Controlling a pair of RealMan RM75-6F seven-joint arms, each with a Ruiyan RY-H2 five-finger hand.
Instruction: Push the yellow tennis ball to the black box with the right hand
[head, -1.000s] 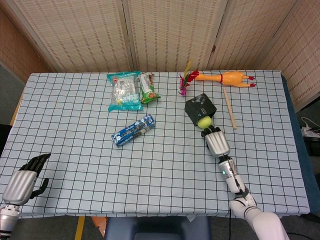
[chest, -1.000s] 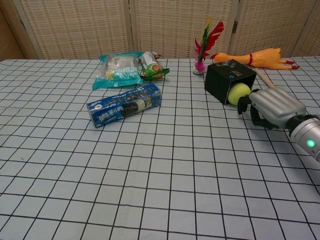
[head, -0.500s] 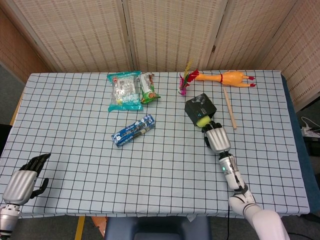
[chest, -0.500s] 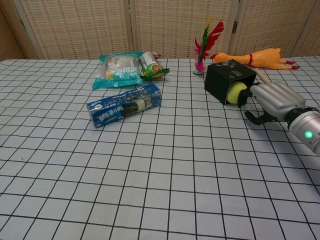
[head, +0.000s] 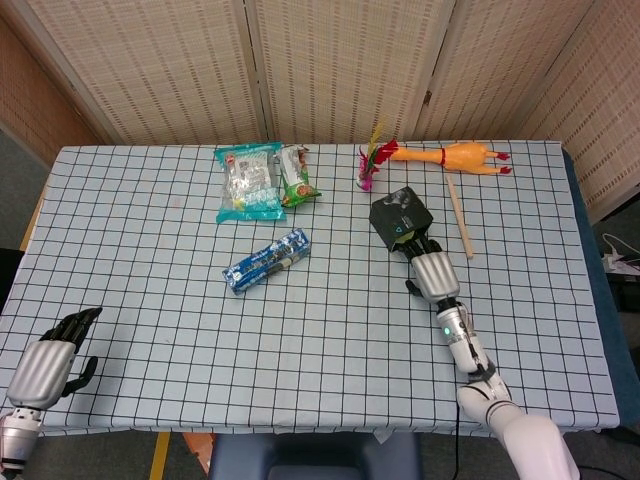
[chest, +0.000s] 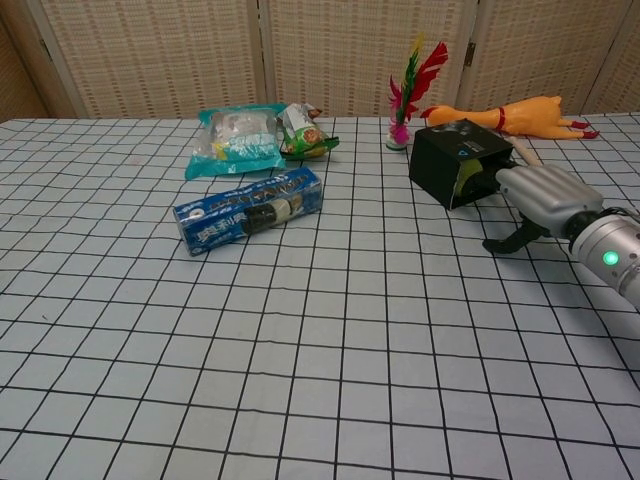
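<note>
Pushed deeper since a second ago: ball now mostly inside the open mouth of the black box, only a yellow-green sliver showing in the chest view, almost hidden from the head view. Right hand against the box opening, fingers extended, grasping nothing. Left hand at near left, wide open, empty.

One black box; one tennis ball; two snack bags; one rubber chicken.
</note>
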